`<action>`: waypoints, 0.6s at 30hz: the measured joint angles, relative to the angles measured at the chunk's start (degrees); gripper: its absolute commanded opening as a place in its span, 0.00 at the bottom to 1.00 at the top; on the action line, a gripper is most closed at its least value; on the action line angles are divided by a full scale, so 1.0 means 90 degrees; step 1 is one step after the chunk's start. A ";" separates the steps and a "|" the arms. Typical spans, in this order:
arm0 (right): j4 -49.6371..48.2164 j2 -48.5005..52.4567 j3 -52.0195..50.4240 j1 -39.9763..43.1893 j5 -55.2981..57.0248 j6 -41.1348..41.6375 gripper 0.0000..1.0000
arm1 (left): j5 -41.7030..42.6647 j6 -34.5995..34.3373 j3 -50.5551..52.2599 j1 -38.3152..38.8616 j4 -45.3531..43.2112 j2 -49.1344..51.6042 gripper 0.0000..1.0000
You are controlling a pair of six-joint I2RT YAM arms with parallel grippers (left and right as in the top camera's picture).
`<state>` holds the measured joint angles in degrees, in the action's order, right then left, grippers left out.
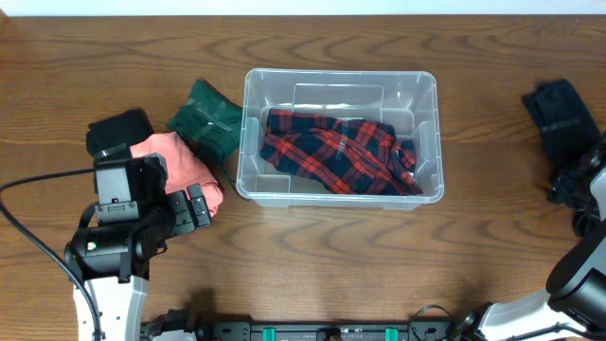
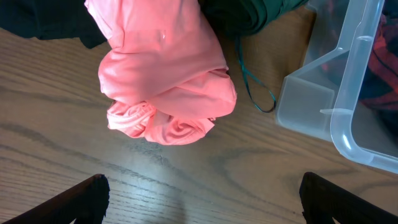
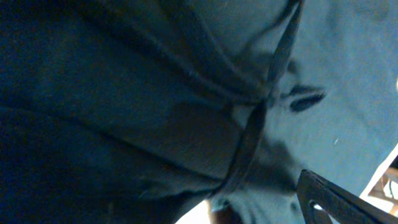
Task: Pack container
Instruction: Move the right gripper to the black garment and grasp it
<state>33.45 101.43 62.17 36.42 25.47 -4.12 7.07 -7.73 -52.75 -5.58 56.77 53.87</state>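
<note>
The clear plastic container [image 1: 341,73] stands in the middle of the table with a red plaid cloth [image 1: 336,152] lying inside. A pink cloth [image 1: 175,159], a green cloth [image 1: 204,118] and a black cloth [image 1: 118,131] lie left of it. My left gripper [image 1: 194,206] is open and empty just in front of the pink cloth [image 2: 165,74], with bare wood between its fingers [image 2: 202,199]. My right gripper [image 1: 571,185] is down in a dark cloth [image 1: 563,109] at the far right. That dark cloth [image 3: 155,106] fills the right wrist view; only one finger [image 3: 339,202] shows, set wide.
The container's near left corner [image 2: 348,93] shows in the left wrist view, with the green cloth [image 2: 249,15] and its loose cord beside it. A black cable [image 1: 33,204] runs along the left of the table.
</note>
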 measured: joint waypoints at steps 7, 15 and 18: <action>-0.0134 0.0605 0.0075 0.0206 -0.0080 -0.0243 0.88 | 0.0000 0.0000 0.0000 0.0000 0.0002 0.0000 0.98; 0.0027 0.0782 0.0255 0.0194 0.0231 -0.0379 0.13 | 0.0000 0.0000 0.0000 0.0000 0.0000 0.0000 0.98; 0.0454 0.0678 0.0471 0.0080 0.0000 -0.0313 0.01 | 0.0000 0.0000 0.0000 0.0000 0.0002 0.0000 0.98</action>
<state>37.54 107.53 66.41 37.15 25.47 -6.94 7.07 -7.73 -52.75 -5.58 56.80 53.87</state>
